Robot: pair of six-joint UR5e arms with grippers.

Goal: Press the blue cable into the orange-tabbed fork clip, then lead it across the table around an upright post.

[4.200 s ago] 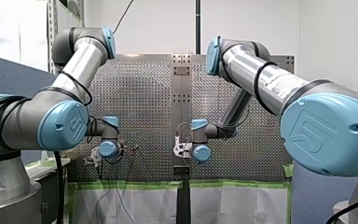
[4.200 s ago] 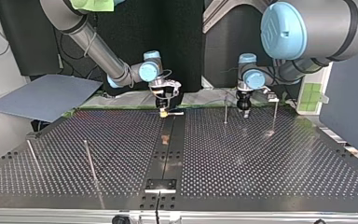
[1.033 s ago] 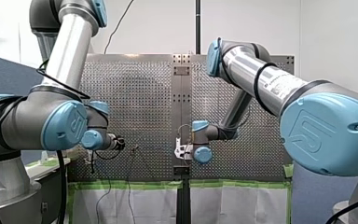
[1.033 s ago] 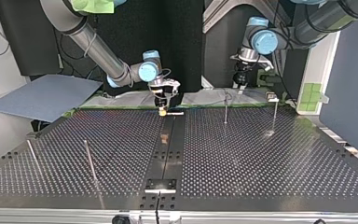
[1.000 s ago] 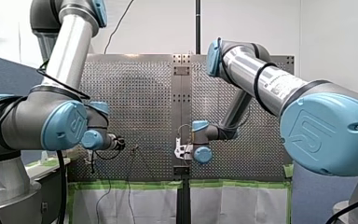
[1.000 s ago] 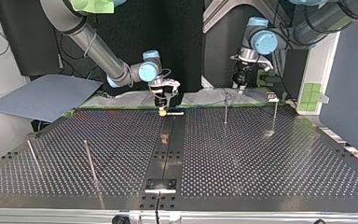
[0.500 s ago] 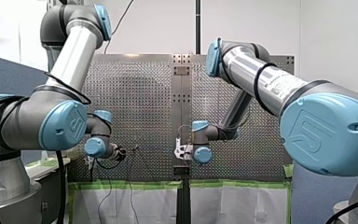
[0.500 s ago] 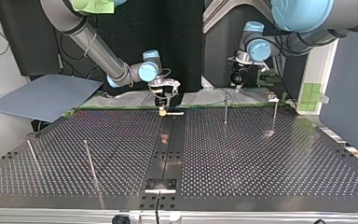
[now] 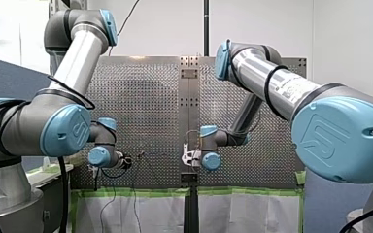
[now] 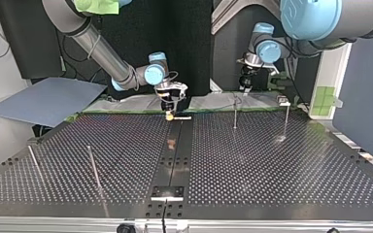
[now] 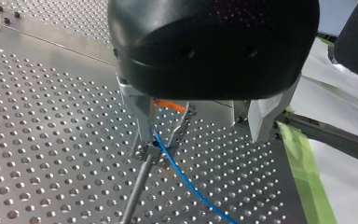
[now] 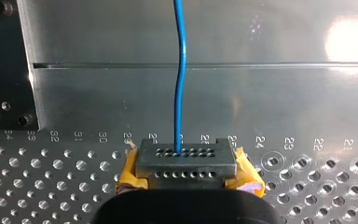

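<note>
Since 4.2 s ago my left pincer (image 11: 200, 128) has come up from the tabletop (image 10: 272, 170), where it stood low between 2 posts. Now it hangs above the far edge, behind the nearer post (image 10: 234, 112). My right pincer (image 12: 186, 164) has not moved.

The left pincer stands wide. Its metal finger (image 11: 140, 116) and its pale finger (image 11: 262, 116) are well apart, and nothing is gripped between them. Inside the gap, just beside the metal finger, stands the clip (image 11: 182, 122) with its orange tab (image 11: 170, 106). The cable (image 11: 182, 176) starts at the foot of the clip, close to the metal finger. It passes the top of the post and runs away over the tabletop. Whether it sits in the fork, I cannot tell.

The right pincer is closed on the cable. Its grey fingertips (image 12: 186, 158), with yellow pads (image 12: 129, 173) at both sides, are pressed together, and the cable comes out of them and goes straight ahead over the tabletop, with 1 small bend. In the top view this pincer is low at the far edge, at the middle seam of the tabletop, and the cable is too thin to see there.

2 more posts (image 10: 93, 167) stand at the top view's left, well apart from both pincers.
</note>
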